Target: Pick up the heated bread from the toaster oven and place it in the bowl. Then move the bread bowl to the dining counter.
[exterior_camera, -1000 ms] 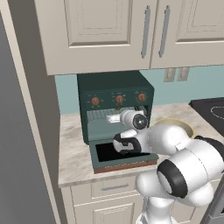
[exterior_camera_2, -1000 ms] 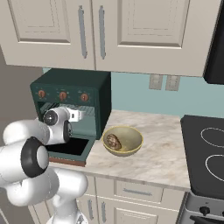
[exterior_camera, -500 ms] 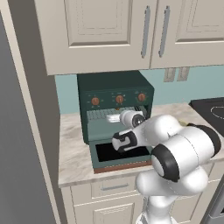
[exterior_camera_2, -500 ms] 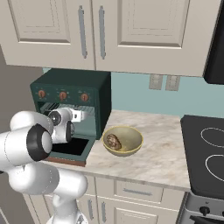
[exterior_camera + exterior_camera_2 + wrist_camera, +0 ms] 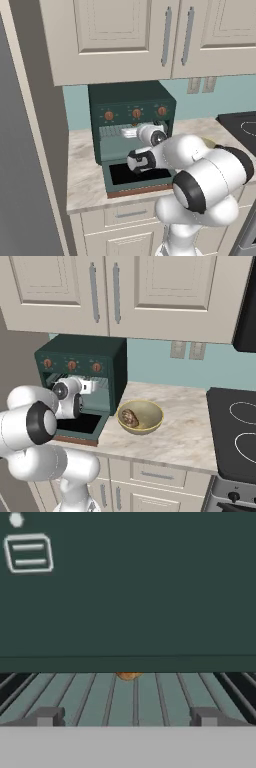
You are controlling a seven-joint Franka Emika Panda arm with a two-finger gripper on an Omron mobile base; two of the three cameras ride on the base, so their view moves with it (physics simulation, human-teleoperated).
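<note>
Reaching into the toaster oven [image 5: 131, 98] is how I have the gripper [image 5: 127, 717] set now: level with the wire rack [image 5: 100, 698], its two tips standing wide apart and nothing between them. I hold them spread like that so they can pass either side of the bread rather than push it along the bars. Straight ahead of the tips, at the far end of the rack under the lower edge of the dark front panel, a small orange-brown lump [image 5: 128, 675] peeks out; I take it for the bread, though too little of it shows to be sure. It sits well ahead of the tips, not touching either.

The drop-down door [image 5: 80, 424] lies flat below the hand, which is why I come in horizontally over it. Off to the gripper's right side, on the worktop just beside the door, waits the bowl [image 5: 151, 417], close so that the carry will be short. Something round and brown [image 5: 129, 417] lies in it; I cannot tell what.

My judgement: advance along the rack, centred on the lump, before closing.
</note>
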